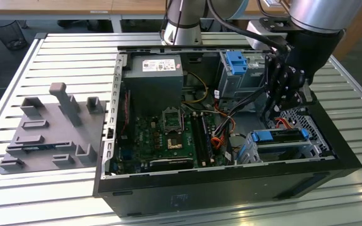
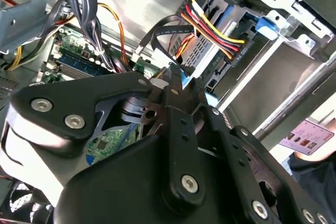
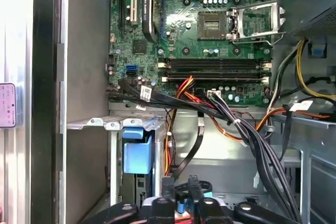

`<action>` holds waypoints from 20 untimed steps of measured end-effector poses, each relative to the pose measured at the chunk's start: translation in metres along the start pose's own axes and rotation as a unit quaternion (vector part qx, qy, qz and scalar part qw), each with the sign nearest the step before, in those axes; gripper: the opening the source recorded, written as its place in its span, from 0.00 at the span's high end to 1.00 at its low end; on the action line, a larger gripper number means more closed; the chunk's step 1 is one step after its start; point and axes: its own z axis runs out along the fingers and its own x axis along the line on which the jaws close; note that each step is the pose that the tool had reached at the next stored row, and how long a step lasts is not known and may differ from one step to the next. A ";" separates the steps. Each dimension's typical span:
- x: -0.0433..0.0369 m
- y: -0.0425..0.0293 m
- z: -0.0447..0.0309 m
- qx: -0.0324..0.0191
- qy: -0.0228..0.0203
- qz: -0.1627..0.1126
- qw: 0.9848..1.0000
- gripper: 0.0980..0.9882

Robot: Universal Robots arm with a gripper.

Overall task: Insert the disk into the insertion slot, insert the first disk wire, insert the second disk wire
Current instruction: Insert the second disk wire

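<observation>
Reaching steeply down into the open computer case [image 1: 231,174] from above, wrist nearly vertical, gripper [image 1: 286,92] black and hanging just beside the insertion slot [image 1: 282,146]. Fingers [image 2: 176,85] drawn close together, tips nearly meeting around a small black cable connector; a firm grasp cannot be told. Beside the gripper, the disk [image 1: 280,135] in its blue carrier, already seated in the slot. Just ahead of the fingertips, a connector with red, yellow and black wires [image 2: 220,38]. Farther off, the motherboard [image 3: 210,35].
</observation>
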 end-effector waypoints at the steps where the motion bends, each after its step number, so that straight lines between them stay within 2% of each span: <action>1: -0.0001 -0.0002 0.0003 0.000 0.001 0.000 1.000 0.84; 2: -0.0002 -0.0003 0.0006 0.000 0.002 0.000 1.000 0.91; 3: -0.0003 -0.0005 0.0009 0.000 0.002 0.000 1.000 0.94; 5: -0.0002 -0.0008 0.0011 0.000 0.002 0.000 1.000 0.94; 6: -0.0002 -0.0010 0.0013 0.000 0.002 0.000 1.000 0.94; 7: 0.0002 -0.0011 0.0015 0.000 -0.002 0.000 1.000 0.94; 8: 0.0008 -0.0012 0.0015 0.000 -0.009 0.000 1.000 0.94; 10: 0.0024 -0.0012 0.0015 0.000 -0.027 0.000 1.000 0.94; 11: 0.0032 -0.0012 0.0016 0.000 -0.033 0.000 0.999 0.94; 12: 0.0042 -0.0012 0.0018 0.000 -0.035 0.000 0.999 0.94; 15: 0.0092 -0.0013 0.0026 0.000 -0.036 0.000 0.999 0.94; 20: 0.0246 -0.0013 0.0068 0.000 -0.039 0.000 0.999 0.94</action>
